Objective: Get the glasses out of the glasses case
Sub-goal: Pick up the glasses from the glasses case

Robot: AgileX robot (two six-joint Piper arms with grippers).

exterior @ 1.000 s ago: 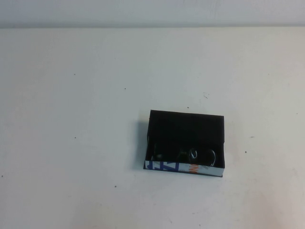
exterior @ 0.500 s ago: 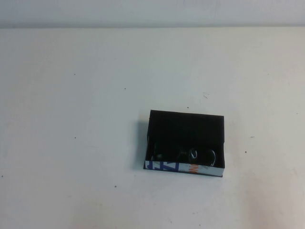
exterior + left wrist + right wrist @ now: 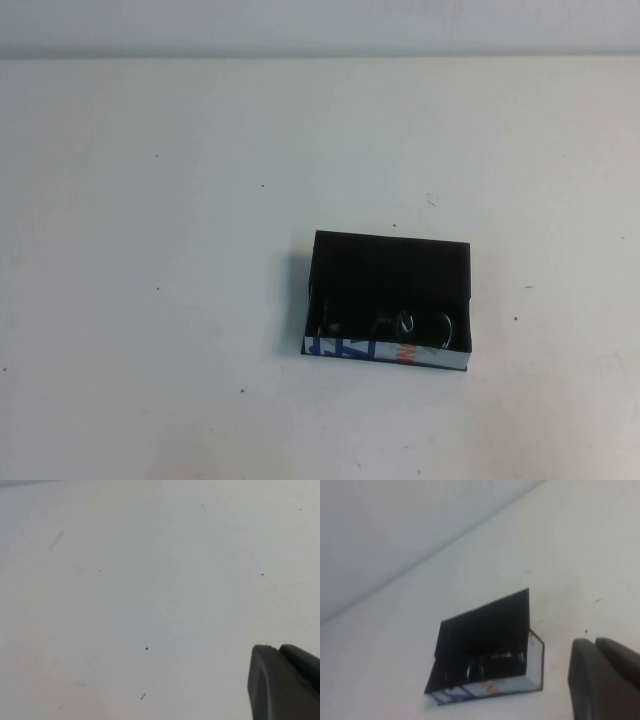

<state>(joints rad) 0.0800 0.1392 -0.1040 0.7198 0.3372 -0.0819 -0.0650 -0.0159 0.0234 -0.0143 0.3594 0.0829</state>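
While only the right gripper is shifting from a second ago, the glasses (image 3: 385,325) are lying inside the open glasses case (image 3: 388,298) on the table (image 3: 150,250); left gripper (image 3: 285,682) and right gripper (image 3: 605,680) are away from the case, finger spread impossible to tell, extraction unstarted.

The glasses (image 3: 390,325) are largely lost in the dark case (image 3: 388,265). Both end effectors (image 3: 285,682) (image 3: 606,677) are cut off by the edges.
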